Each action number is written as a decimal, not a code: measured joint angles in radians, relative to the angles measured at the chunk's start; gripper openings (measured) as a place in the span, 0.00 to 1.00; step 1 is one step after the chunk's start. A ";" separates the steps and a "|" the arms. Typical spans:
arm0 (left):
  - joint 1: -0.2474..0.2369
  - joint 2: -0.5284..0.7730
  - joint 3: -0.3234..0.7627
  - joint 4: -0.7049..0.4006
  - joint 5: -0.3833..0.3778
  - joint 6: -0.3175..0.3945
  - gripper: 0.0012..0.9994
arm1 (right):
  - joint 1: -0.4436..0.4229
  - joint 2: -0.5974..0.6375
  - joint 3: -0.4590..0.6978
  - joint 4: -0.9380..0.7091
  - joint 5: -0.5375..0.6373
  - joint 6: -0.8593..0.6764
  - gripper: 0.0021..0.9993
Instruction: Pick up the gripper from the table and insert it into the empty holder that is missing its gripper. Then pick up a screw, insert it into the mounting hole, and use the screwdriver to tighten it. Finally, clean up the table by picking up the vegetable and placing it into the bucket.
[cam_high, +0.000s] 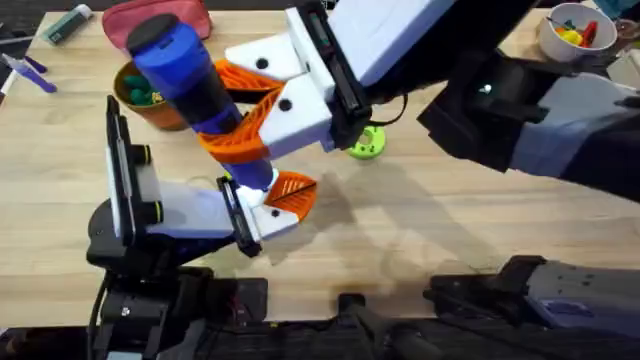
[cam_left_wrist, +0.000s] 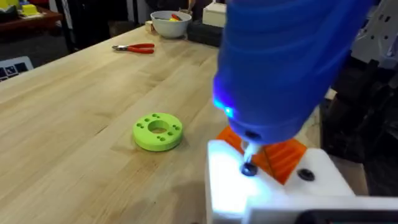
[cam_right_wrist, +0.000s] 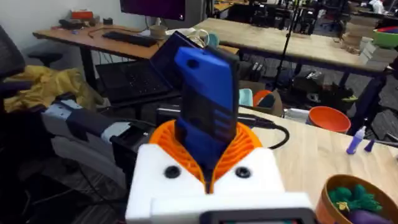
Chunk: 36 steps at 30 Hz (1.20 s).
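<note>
My right gripper (cam_high: 262, 112) reaches across from the right and is shut on the blue screwdriver (cam_high: 188, 72), which stands clamped between orange pads (cam_right_wrist: 245, 144) in the right wrist view. The screwdriver's metal tip (cam_left_wrist: 247, 155) rests on a dark screw (cam_left_wrist: 249, 169) in the white holder (cam_left_wrist: 227, 186) at my left gripper (cam_high: 270, 205); a blue light glows on its nose. An orange wedge gripper pad (cam_left_wrist: 285, 155) sits in that mount. The left fingers look shut together. The orange-brown bucket (cam_high: 148, 100) stands behind, holding green toy pieces (cam_right_wrist: 347, 198); I can pick out a purple vegetable among them.
A round green disc (cam_left_wrist: 158, 131) with holes lies on the table just right of the grippers. Red-handled pliers (cam_left_wrist: 135, 48) and a white bowl (cam_high: 572, 35) sit at the far right. A pink pouch (cam_high: 160, 14) lies behind the bucket.
</note>
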 joint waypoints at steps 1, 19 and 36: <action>0.000 0.000 0.000 0.000 0.000 0.000 0.01 | 0.000 0.000 0.000 0.000 0.000 0.000 0.02; 0.000 0.000 0.000 0.000 0.000 0.000 0.01 | 0.010 0.000 0.000 0.000 -0.001 -0.003 0.02; 0.000 0.000 0.000 0.000 0.000 0.000 0.01 | 0.010 0.000 0.000 -0.034 -0.001 -0.027 0.02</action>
